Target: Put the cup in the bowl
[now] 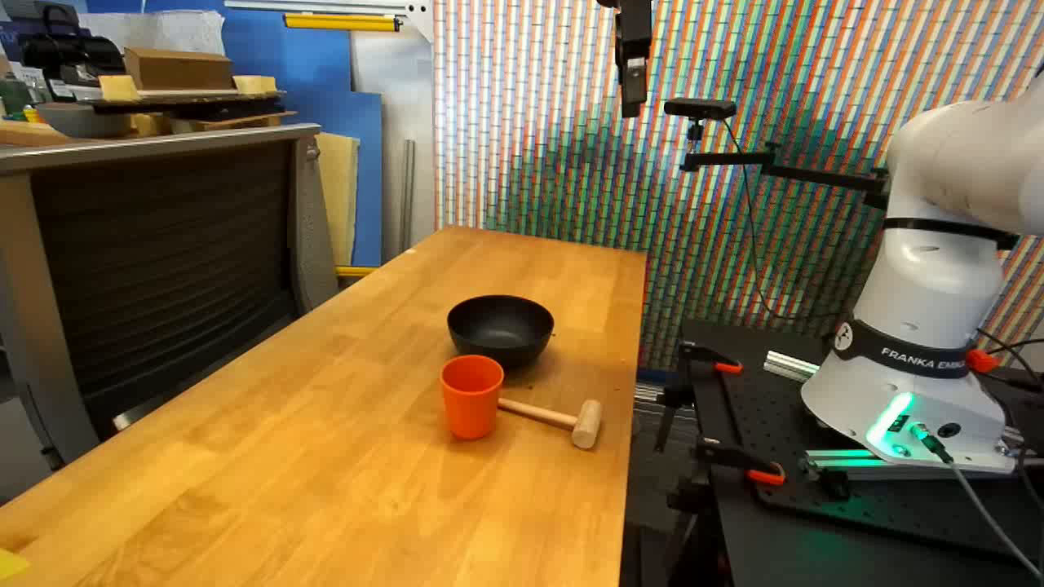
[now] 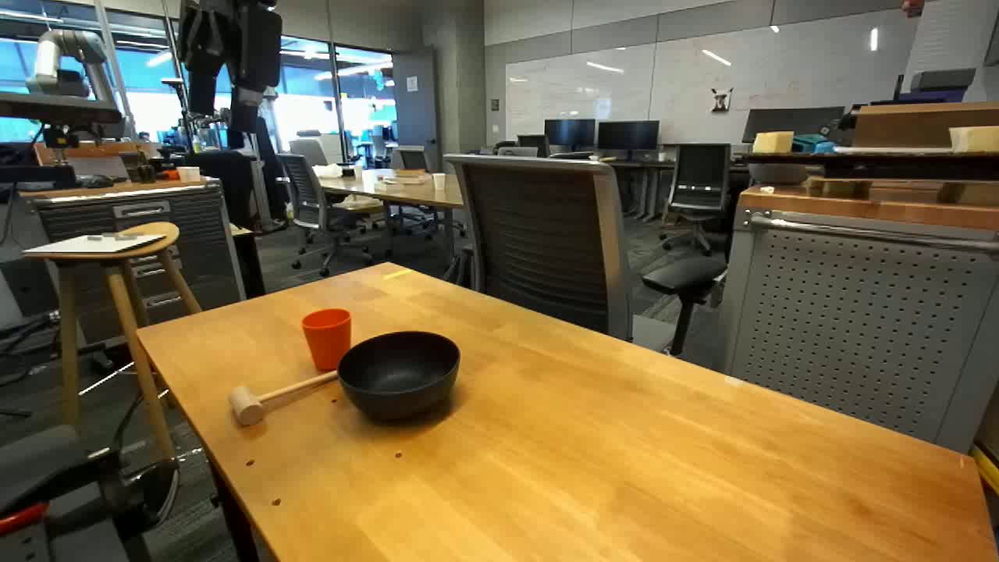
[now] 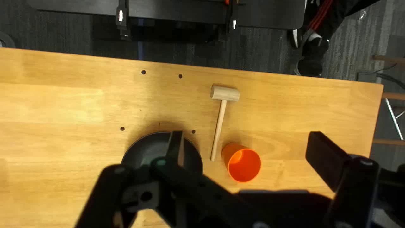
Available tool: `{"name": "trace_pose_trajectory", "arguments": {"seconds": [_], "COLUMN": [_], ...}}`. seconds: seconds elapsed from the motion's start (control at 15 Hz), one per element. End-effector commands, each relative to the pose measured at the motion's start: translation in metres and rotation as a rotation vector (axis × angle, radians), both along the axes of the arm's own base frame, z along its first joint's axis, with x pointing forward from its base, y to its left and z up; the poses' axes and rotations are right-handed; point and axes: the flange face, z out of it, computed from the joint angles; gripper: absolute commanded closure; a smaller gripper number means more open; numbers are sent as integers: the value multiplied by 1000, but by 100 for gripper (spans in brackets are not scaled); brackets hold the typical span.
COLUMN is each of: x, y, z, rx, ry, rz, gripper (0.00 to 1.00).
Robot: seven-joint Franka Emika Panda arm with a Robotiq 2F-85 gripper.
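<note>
The orange-red cup [image 1: 471, 408] stands upright on the wooden table in both exterior views [image 2: 328, 343]. The black bowl [image 1: 501, 330] sits close beside it, also in both exterior views [image 2: 399, 382], and its inside looks empty. My gripper [image 1: 632, 106] hangs high above the table, with both fingers showing in an exterior view [image 2: 224, 121]. In the wrist view the gripper [image 3: 246, 139] is wide open with nothing held. The cup [image 3: 243, 164] shows far below, between the fingers. The bowl [image 3: 142, 150] is partly hidden behind the left finger.
A wooden mallet [image 3: 224, 94] lies beside the cup, its handle end near the cup and bowl. It also shows in both exterior views [image 1: 586, 424] [image 2: 248, 406]. A chair [image 2: 542, 242] stands at the table's long edge. The robot base [image 1: 905, 383] stands across a gap.
</note>
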Motion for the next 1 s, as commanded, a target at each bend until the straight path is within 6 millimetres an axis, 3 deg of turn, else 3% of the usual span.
{"name": "trace_pose_trajectory", "arguments": {"seconds": [0.0,0.13,0.27,0.4,0.67,0.93], "x": [1,1,14,38,90,116], "y": [0,0,4,23,87,130], "z": [1,4,-11,-32,-74,-126], "rx": [0,0,-57,-122,-187,-252], "ry": [-2,-8,18,-18,-186,-255], "rz": [0,0,-20,-60,-94,-121], "gripper": [0,0,0,0,0,0]}}
